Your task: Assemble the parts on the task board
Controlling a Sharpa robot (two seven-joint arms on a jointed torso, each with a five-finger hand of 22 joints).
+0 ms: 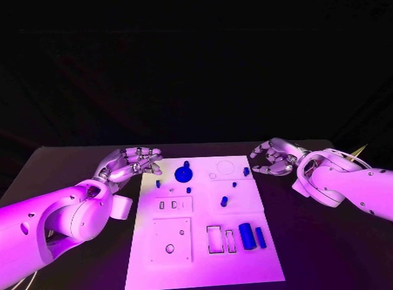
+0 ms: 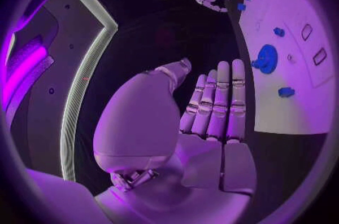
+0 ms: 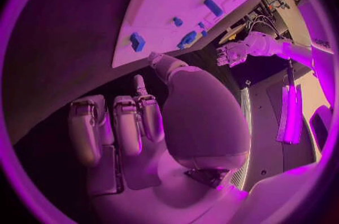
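Observation:
The white task board [image 1: 205, 254] lies in the middle of the black table. On its far half sit a round blue disc [image 1: 183, 174] and several small blue parts, one of them [image 1: 223, 201] near the centre. Two blue cylinders [image 1: 246, 234] lie at its near right beside rectangular slots. My left hand [image 1: 131, 162] hovers by the board's far left corner, fingers straight and together, holding nothing [image 2: 212, 111]. My right hand [image 1: 274, 157] hangs by the far right corner with loosely curled fingers and nothing in them [image 3: 141, 122].
Bare black table [image 1: 318, 241] runs along both sides of the board. The disc [image 2: 266, 58] and a small blue part [image 2: 286, 91] lie on the board edge nearest my left hand. Another small blue part [image 3: 137, 42] sits at the board corner nearest my right hand.

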